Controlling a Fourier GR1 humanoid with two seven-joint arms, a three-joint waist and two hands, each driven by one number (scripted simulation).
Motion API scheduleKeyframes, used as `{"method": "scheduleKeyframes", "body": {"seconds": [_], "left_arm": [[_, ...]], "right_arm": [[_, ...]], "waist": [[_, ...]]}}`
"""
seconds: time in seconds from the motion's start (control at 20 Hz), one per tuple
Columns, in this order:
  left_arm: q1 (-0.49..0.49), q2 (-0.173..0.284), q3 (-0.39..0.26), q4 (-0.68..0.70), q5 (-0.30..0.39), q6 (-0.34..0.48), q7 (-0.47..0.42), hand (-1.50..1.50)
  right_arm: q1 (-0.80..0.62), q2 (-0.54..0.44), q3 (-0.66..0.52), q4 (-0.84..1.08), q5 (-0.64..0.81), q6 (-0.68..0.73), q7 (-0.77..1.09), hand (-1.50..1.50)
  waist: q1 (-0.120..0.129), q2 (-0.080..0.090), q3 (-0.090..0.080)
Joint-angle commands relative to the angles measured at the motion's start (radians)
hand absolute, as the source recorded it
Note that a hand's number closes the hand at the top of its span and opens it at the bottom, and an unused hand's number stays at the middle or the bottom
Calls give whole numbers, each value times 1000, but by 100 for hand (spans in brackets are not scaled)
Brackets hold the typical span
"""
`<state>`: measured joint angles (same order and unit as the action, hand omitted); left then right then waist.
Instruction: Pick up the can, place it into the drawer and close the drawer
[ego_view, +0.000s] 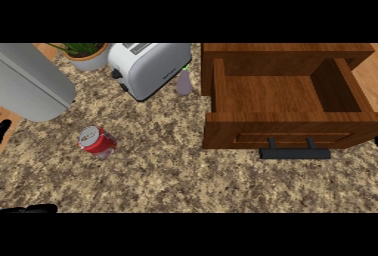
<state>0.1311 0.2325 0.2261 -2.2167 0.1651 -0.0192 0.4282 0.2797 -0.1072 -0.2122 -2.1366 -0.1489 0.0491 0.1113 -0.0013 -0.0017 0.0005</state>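
Red and silver, the can stands on the speckled table, out in the open on the left side. We see nothing touching it. The wooden drawer is pulled open on the right, well apart from the can, and its inside is bare wood. A dark handle sticks out from its front. Behind the can we see a silver toaster, a plant pot and a big grey thing at the far left. A small purple thing sits between the toaster and the drawer. At the bottom left edge we see a bit of black, the left hand, holding nothing. We cannot tell how its fingers are. We do not see the right hand.
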Motion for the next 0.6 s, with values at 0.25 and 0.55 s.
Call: {"method": "scheduleKeyframes", "body": {"seconds": [0.25, 0.55], "left_arm": [[64, -77, 84, -20, 108, -6, 23, -150], [20, -97, 99, -43, 191, 24, 117, -150]], "right_arm": [[10, -65, -137, -40, -133, 73, 70, -150], [108, 40, -92, -50, -67, 111, -33, -150]], "waist": [[2, 0, -1], [1, 0, -1]]}}
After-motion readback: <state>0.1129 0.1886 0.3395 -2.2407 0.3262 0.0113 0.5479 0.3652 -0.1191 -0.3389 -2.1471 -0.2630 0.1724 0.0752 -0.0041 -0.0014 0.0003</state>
